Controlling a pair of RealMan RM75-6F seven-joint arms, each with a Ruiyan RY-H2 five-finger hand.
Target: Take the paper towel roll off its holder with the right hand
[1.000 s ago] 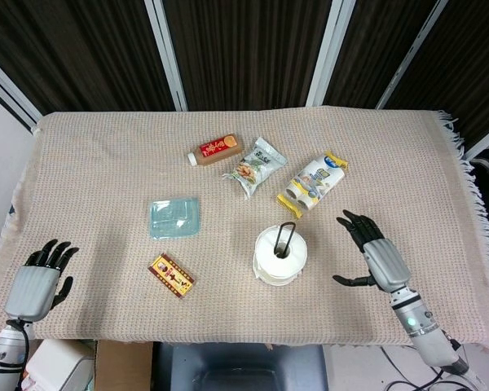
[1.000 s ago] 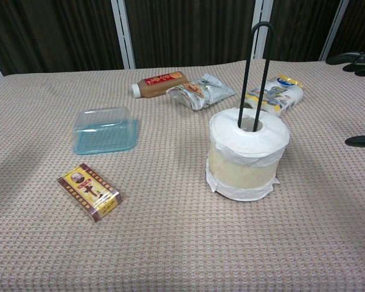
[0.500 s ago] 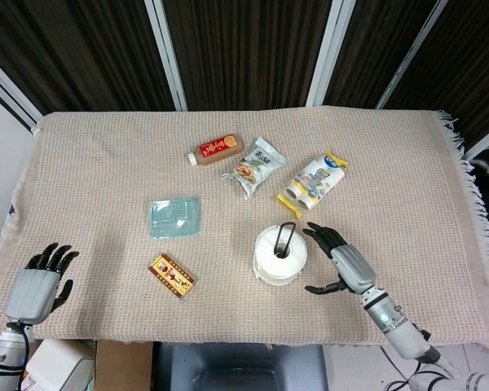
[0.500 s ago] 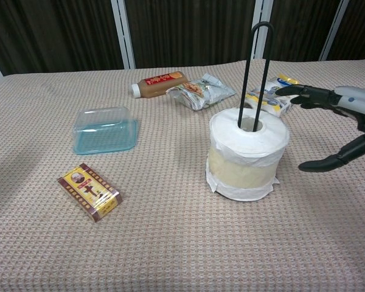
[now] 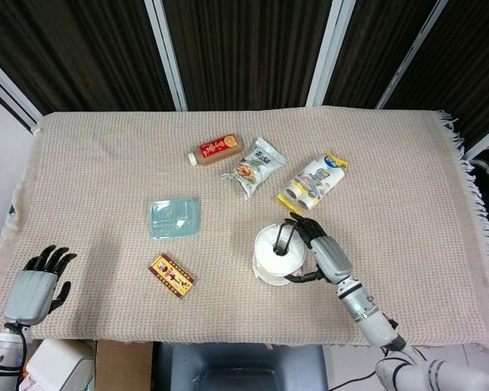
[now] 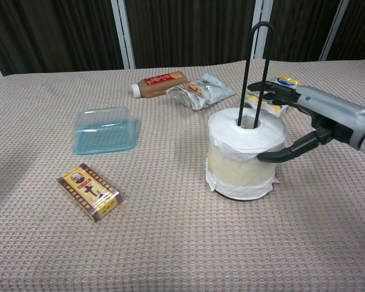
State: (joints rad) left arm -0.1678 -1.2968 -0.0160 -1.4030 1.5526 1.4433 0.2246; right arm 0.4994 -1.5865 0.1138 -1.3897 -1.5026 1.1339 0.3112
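The white paper towel roll (image 5: 279,254) (image 6: 246,152) stands upright on its holder, whose black wire loop (image 6: 255,73) rises through the core. My right hand (image 5: 324,257) (image 6: 319,115) is at the roll's right side with its fingers spread around it. The thumb tip touches the roll's front right, and the other fingers reach behind its top edge near the loop. The roll sits undisturbed on its base. My left hand (image 5: 37,285) rests at the table's near left corner, fingers apart, holding nothing.
Behind the roll lie a blue-and-yellow package (image 5: 314,183), a snack bag (image 5: 255,167) and a brown bottle (image 5: 215,150). A clear blue container (image 6: 104,129) and a red-and-yellow box (image 6: 89,191) lie to the left. The cloth's fringed edge is at the right.
My right hand has moved left from the open cloth up to the roll, and its thumb and fingers now bracket it. The left hand has barely moved.
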